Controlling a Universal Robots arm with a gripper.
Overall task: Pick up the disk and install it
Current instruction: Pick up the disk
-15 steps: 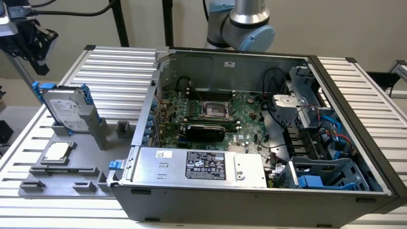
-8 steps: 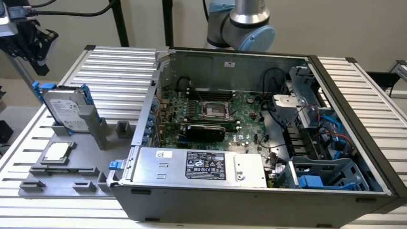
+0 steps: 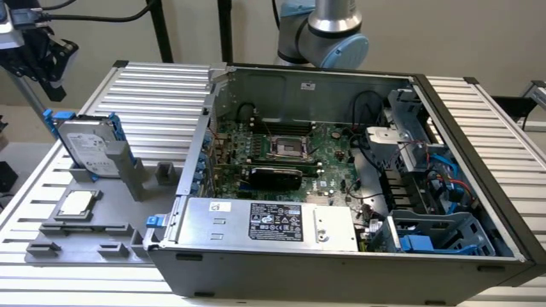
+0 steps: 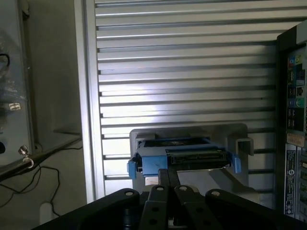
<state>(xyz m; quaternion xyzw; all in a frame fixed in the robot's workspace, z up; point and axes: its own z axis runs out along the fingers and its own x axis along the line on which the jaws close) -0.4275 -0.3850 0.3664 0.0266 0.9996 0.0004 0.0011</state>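
Note:
The disk (image 3: 88, 148), silver-grey with a white label and a bright blue carrier, stands on edge in a grey holder (image 3: 128, 173) on the ribbed table at the exterior view's left. My gripper (image 3: 53, 86) hangs above and behind it, well clear of it. In the wrist view the disk's (image 4: 184, 158) blue-framed top edge lies just beyond my gripper (image 4: 168, 173), whose black fingers (image 4: 163, 178) are pressed together with nothing between them.
An open computer case (image 3: 341, 268) fills the middle and right, showing a motherboard (image 3: 282, 150), a long silver box (image 3: 265, 224) with a black-and-white label and a blue-grey drive bay (image 3: 439, 233). A small square chip (image 3: 75, 203) sits on the grey fixture. The arm's base (image 3: 328, 35) rises behind the case.

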